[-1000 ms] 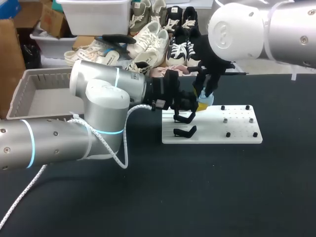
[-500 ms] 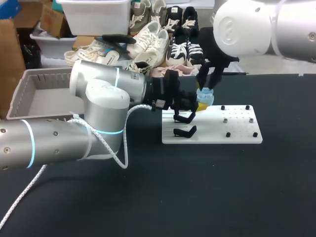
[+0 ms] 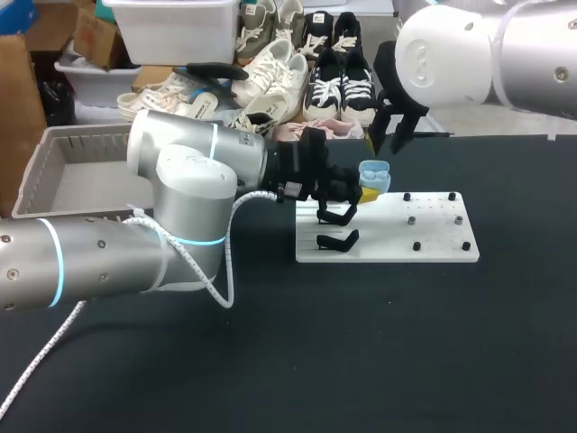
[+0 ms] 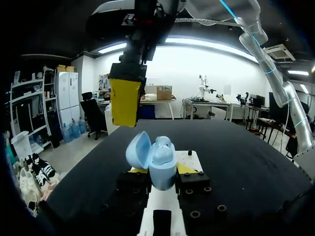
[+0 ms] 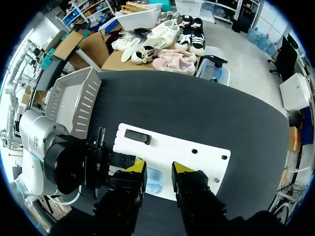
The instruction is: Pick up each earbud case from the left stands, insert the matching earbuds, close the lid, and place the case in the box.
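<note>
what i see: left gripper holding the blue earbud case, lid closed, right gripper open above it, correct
No: the lid is open, as the left wrist view shows. The left gripper does hold the blue earbud case, the right gripper open above it.

The left gripper (image 4: pixel 158 170) has its jaws pressed on both sides of a light blue earbud case (image 4: pixel 162 160), which stands upright with its lid (image 4: pixel 138 150) swung open to one side. Just ahead of the case a white board (image 4: pixel 191 158) lies on the black surface (image 4: pixel 236 157). The right gripper (image 4: pixel 125 101), one yellow tip showing, hangs above the case on the lid's side, apart from it.
</note>
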{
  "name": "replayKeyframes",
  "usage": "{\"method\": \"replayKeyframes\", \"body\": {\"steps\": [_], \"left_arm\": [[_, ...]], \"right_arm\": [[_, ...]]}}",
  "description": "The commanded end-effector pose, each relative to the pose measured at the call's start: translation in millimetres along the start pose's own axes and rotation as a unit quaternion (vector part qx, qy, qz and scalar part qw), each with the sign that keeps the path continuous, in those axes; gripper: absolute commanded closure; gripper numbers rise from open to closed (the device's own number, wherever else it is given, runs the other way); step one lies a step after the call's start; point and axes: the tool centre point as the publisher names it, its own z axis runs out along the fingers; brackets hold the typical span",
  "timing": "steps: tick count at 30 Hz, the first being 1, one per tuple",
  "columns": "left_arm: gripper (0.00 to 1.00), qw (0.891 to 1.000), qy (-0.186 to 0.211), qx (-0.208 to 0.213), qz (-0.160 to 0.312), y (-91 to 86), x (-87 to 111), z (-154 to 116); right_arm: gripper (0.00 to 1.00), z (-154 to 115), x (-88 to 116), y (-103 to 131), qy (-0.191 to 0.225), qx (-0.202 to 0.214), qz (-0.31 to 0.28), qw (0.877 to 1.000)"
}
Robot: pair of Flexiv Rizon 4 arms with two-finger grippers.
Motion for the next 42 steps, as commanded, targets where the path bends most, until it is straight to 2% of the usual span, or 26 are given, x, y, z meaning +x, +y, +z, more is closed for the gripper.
{"method": "replayKeyframes", "body": {"steps": [1,8,21,30,38,42], "left_arm": [[1.00,1.000,0.000,0.000,0.000,0.3,0.2,0.1],[1.00,1.000,0.000,0.000,0.000,0.3,0.2,0.1],[1.00,1.000,0.000,0.000,0.000,0.3,0.2,0.1],[1.00,1.000,0.000,0.000,0.000,0.3,0.2,0.1],[1.00,1.000,0.000,0.000,0.000,0.3,0.2,0.1],[1.00,0.999,-0.001,-0.029,0.020,5.3,-12.7,-30.8]], "right_arm": [[0.70,17.8,-19.7,-3.0,0.027,0.000,0.001,1.000],[0.71,24.1,-13.7,-2.1,0.036,-0.004,0.006,0.999],[0.71,14.3,17.7,-0.8,0.025,-0.009,0.017,1.000],[0.71,5.2,26.5,5.3,0.012,-0.023,0.023,0.999],[0.69,-46.1,38.5,-7.3,-0.077,-0.042,0.066,0.994],[0.68,-54.9,50.6,-15.1,-0.098,-0.046,0.088,0.990]]}}
